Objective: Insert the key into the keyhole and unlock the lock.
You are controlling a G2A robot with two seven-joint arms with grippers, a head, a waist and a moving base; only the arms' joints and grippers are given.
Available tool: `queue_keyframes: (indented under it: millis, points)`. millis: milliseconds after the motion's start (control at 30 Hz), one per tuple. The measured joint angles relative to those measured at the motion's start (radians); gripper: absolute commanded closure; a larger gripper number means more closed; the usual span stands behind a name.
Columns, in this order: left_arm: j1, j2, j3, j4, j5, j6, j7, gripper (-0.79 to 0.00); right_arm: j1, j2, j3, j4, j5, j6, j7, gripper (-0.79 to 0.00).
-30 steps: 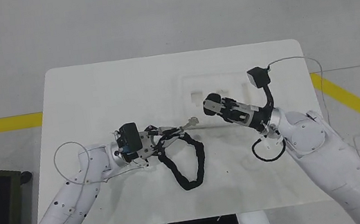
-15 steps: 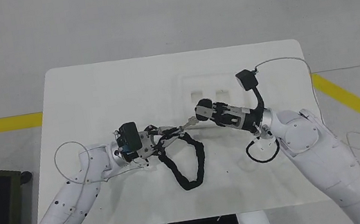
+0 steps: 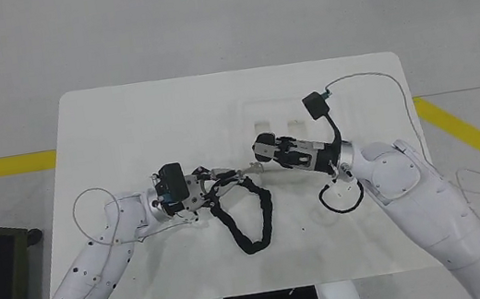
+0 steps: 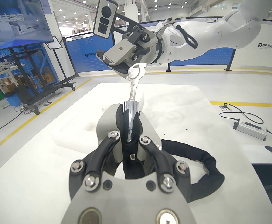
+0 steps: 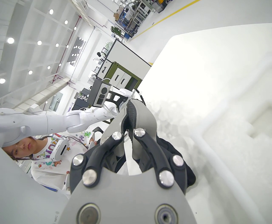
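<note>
The key (image 4: 134, 84) has its blade tip at the mouth of the lock (image 4: 129, 125), and its head is free just beside the shut right gripper (image 4: 127, 69), likely ready for turning. The left gripper (image 3: 226, 178) clamps the lock, apparently to brace it. The chain (image 3: 255, 217) droops to the table (image 3: 125, 129) beside it. Both arms are held up off the table, with the grippers tip to tip.

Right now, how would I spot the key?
Look at the white table's middle, between the arms. The key is the thin flat silver piece near the right fingers, its tip at the shiny lock, not the black chain.
</note>
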Motion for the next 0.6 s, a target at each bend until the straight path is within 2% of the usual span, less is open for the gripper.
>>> queue_keyframes:
  millis: [300, 600]
  points:
    - [0.000, -0.002, -0.001, 0.000, 0.008, 0.003, -0.002, 0.000, -0.002, -0.002, 0.008, -0.018, -0.037, 0.025, -0.007, 0.000]
    - [0.004, -0.002, -0.008, 0.001, 0.009, 0.003, 0.007, 0.000, -0.053, 0.009, 0.071, -0.047, -0.025, -0.001, -0.008, 0.000]
